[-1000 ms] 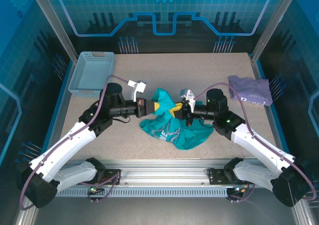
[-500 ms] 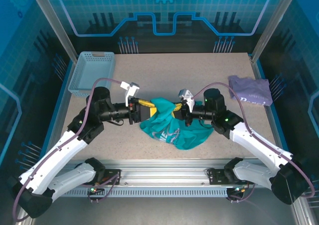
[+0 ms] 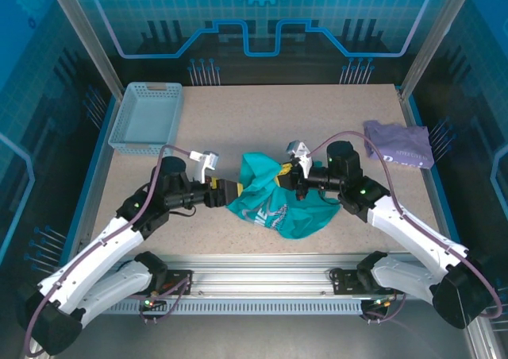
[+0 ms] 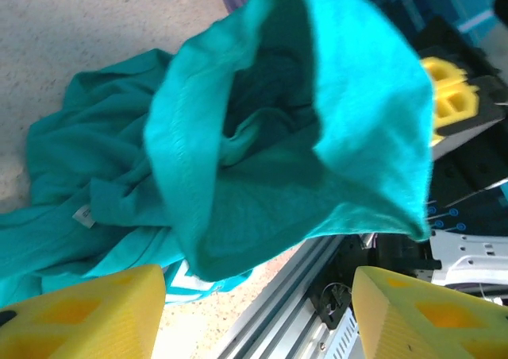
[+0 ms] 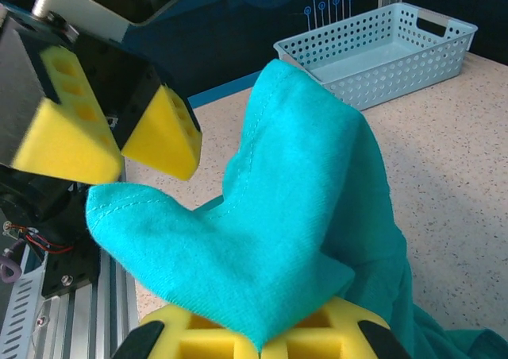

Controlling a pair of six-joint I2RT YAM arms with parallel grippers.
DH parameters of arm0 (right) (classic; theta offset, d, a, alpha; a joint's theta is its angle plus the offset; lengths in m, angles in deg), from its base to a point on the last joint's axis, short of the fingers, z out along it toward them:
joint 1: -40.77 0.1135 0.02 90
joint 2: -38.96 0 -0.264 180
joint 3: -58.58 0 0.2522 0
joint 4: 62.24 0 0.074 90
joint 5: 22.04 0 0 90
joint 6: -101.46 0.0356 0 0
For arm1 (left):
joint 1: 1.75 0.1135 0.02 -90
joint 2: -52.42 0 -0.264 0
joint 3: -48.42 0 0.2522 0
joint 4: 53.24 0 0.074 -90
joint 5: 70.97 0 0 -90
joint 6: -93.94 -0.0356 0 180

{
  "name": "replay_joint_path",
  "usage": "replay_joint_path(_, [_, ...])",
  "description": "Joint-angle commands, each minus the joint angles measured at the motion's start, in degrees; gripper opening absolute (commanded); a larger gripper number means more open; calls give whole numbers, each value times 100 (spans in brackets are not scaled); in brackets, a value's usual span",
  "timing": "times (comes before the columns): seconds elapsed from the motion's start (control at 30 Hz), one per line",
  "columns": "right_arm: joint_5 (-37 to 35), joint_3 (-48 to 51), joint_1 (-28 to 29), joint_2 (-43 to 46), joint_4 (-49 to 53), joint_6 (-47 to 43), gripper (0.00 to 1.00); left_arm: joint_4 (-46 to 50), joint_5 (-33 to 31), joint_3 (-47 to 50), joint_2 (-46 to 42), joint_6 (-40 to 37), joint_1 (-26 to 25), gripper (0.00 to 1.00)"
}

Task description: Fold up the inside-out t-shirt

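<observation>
The teal t-shirt point(image 3: 274, 206) lies in a crumpled heap between my 2 claws and just to the near side of them, with 1 fold raised off the heap by my right claw point(image 3: 284, 178). That claw is clenched on the fold: from its own wrist I see the yellow pads point(image 5: 262, 337) closed together and the cloth point(image 5: 302, 216) rising out of them as a loose, upright flap with a stitched hem. My left claw point(image 3: 232, 191) is released, its 2 yellow fingers spread apart and grasping nothing. From its wrist, the fingers point(image 4: 87, 311) stand wide at either side, and the raised flap point(image 4: 262, 137) hangs just ahead of them, apart from both. Beneath that flap the rest of the shirt is bunched on the table point(image 3: 317, 113), a small pale tag point(image 4: 82, 216) showing among the folds ahead of my left finger. The 2 claws point at each other across the flap; from the right wrist, my left claw point(image 5: 139, 148) sits just beyond the cloth. Beyond my left claw, well apart, is a pale blue basket point(image 3: 147, 117), and a lavender garment point(image 3: 399, 143) lies far off behind my right claw
</observation>
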Motion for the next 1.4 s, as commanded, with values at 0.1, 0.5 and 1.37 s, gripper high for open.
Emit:
replay_joint_path(0.1, [38,-4,-77,33,-124,107,0,-943,166,378,238,881,24,67])
replay_joint_path(0.5, [-36,4,-77,50,-112,114,0,-2814,1059,573,1089,1021,15,35])
replay_joint_path(1.37, [-1031,-390,463,765,1084,-498,58,1258,-528,-1403,173,-3740,-556,0])
